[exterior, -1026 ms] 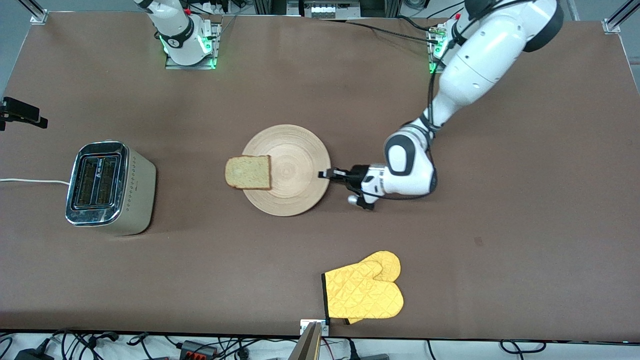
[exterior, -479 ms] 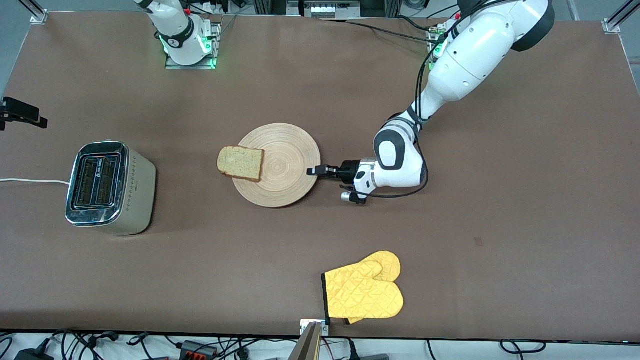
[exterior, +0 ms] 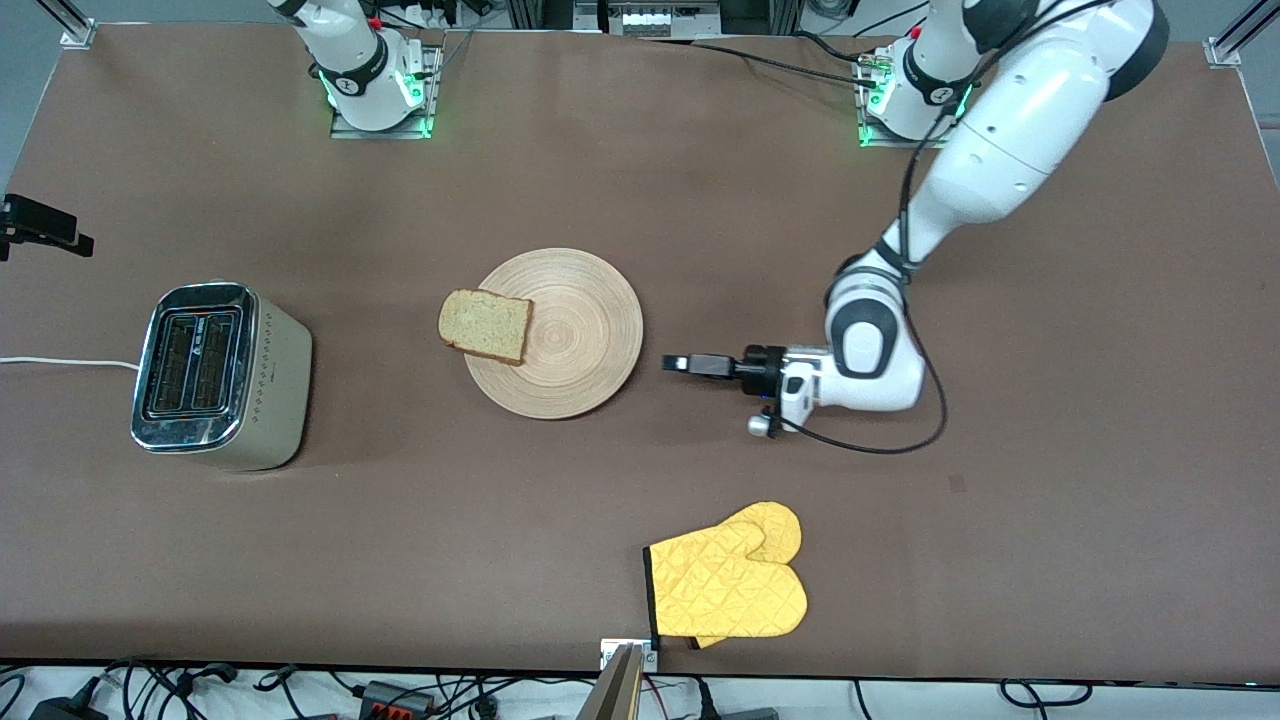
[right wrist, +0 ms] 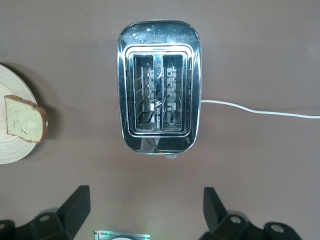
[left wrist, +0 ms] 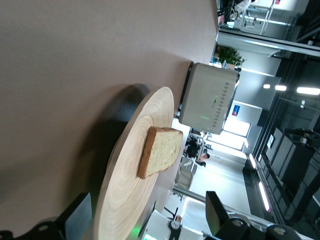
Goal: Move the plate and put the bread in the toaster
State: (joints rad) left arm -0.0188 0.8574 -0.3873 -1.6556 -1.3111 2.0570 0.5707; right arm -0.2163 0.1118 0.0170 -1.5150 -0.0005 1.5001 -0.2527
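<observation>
Left pincer point(exterior: 680, 362): seen spread, low over the brown desk point(exterior: 1050, 400), just beside the round pale-wood plate point(exterior: 570, 345) – not touching.
Square speckled bread slice point(exterior: 486, 325): laid on the plate's rim toward the chrome-topped beige toaster point(exterior: 220, 375).
Right pincer point(right wrist: 142, 212): spread – held over the toaster.

Plate point(exterior: 570, 340) mid-surface point(exterior: 640, 200); bread point(exterior: 485, 325) on its rim toward right arm's end, overhanging. Toaster point(exterior: 220, 375) well apart, toward right arm's end. Mitt point(exterior: 728, 585) nearer front camera than plate. Left end effector point(exterior: 680, 363) just beside plate, apart.
</observation>
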